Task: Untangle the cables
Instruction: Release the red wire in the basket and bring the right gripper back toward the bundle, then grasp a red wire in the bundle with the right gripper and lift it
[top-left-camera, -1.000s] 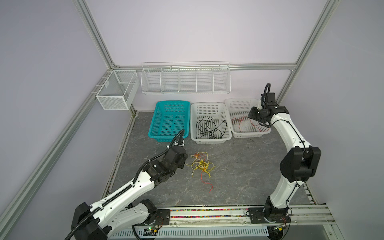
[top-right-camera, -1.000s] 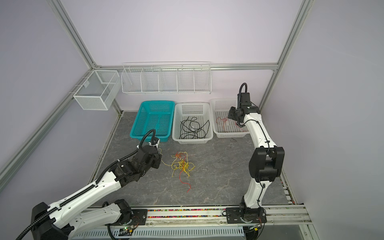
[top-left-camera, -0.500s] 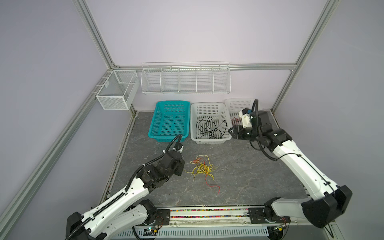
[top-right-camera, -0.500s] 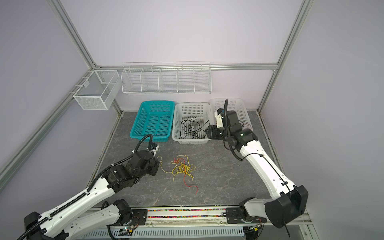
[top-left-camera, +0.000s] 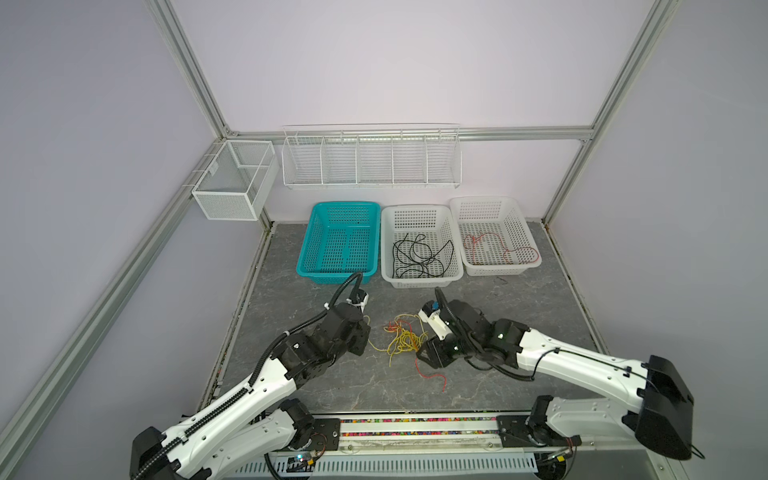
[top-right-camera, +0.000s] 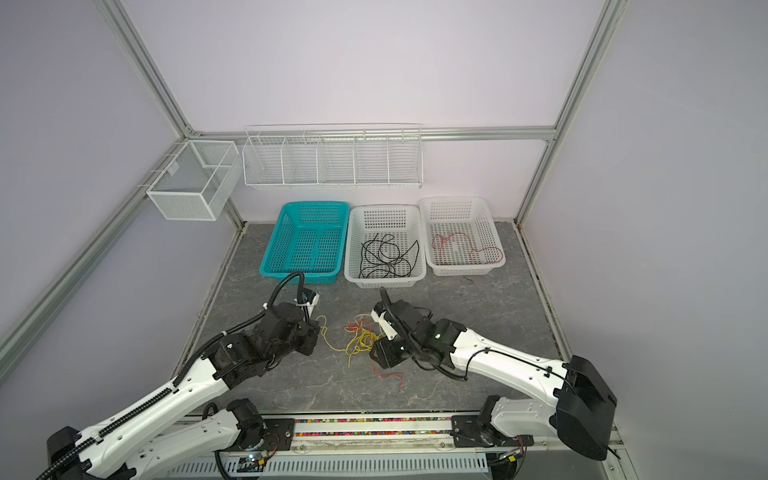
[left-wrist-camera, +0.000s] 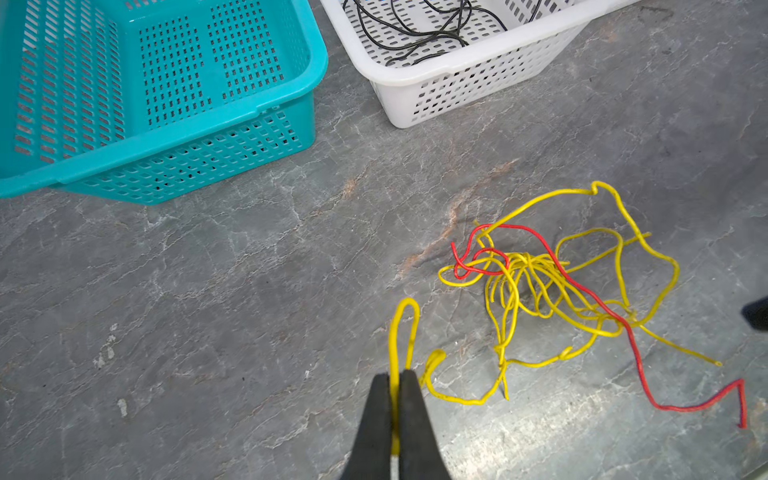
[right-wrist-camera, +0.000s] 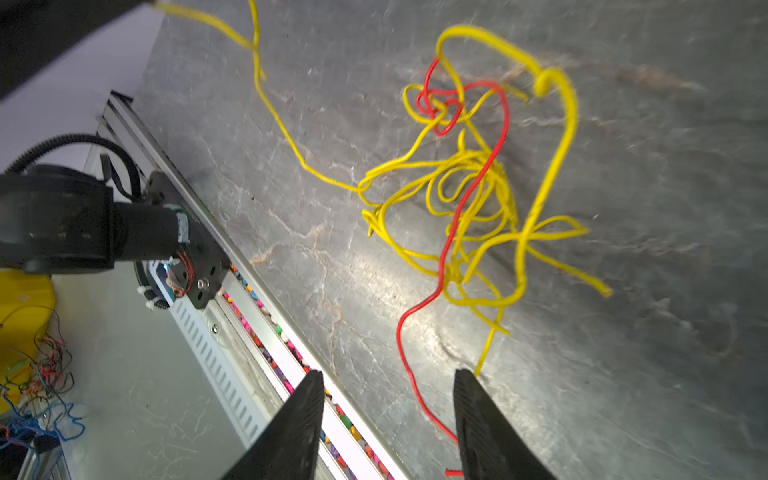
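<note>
Yellow cables tangle with a red cable on the middle of the grey desk. The left jaws are closed on a yellow loop at the tangle's edge; the right jaws stand open over the red cable's free end. Black cables lie in the middle white basket.

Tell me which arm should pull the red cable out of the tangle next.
Right, probably. The right claw is open, with the loose tail of the red cable lying between its fingers. The left claw is shut on a yellow cable, better used as anchor.
</note>
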